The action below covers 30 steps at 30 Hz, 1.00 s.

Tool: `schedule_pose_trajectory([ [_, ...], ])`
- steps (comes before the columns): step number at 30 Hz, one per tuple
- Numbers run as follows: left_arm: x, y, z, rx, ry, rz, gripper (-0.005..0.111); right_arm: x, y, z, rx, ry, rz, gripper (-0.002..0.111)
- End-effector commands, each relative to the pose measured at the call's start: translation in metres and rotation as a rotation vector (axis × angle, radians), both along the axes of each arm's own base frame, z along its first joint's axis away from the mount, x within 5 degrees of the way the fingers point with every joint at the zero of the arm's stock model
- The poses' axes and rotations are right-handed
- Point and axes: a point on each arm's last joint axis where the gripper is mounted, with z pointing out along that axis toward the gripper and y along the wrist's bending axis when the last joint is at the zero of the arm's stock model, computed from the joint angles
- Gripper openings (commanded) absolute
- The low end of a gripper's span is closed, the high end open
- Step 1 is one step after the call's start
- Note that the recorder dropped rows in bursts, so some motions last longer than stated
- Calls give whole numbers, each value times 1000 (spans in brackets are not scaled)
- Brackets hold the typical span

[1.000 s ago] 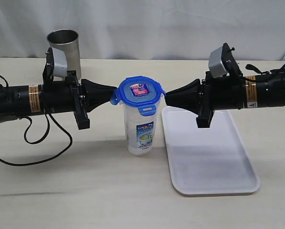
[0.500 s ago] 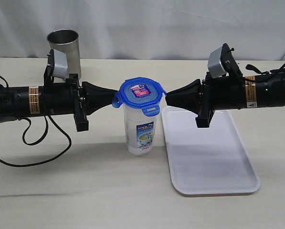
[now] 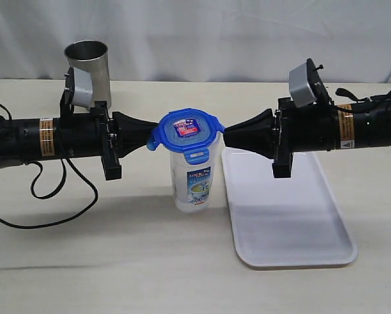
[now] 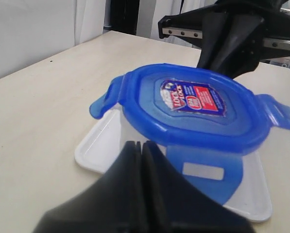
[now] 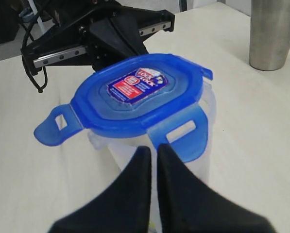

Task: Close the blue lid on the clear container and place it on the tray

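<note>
Centrally, one tall clear plastic canister (image 3: 194, 180) stands upright on the pale table (image 3: 116, 261). Its long axis is vertical, and it is just left of the single flat white tray (image 3: 293, 229), not on it. One translucent blue lid (image 3: 185, 129) sits on its mouth, sticker up and slightly tilted. One flap hangs in front, one juts leftward, and the rest are hard to make out. The left gripper (image 3: 154, 133) and the right gripper (image 3: 226, 135) point horizontally at the lid's opposite edges, both pinched closed and grasping nothing. One steel tumbler (image 3: 90, 62) stands behind, its base hidden by the left arm.
</note>
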Motion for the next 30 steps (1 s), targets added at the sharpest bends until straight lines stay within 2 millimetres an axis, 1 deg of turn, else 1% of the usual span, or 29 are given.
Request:
schedule_pose_trajectory([
  [1, 2, 0, 5, -24, -3, 6, 0, 4, -3, -2, -34, -4, -39, 5],
  [5, 2, 0, 8, -32, 8, 11, 0, 10, -8, -7, -86, 11, -130, 5],
  [7, 2, 0, 9, -33, 6, 13, 0, 12, -9, -8, -100, 11, -146, 5],
  [23, 7, 1, 12, -71, 16, 71, 0, 11, -9, -8, -100, 22, -149, 5],
  [25, 8, 5, 12, -71, 16, 84, 0, 11, -9, -9, -104, 27, -146, 5],
  [30, 14, 30, 14, -56, 20, 125, 0, 12, -10, -10, -127, 27, -156, 5],
])
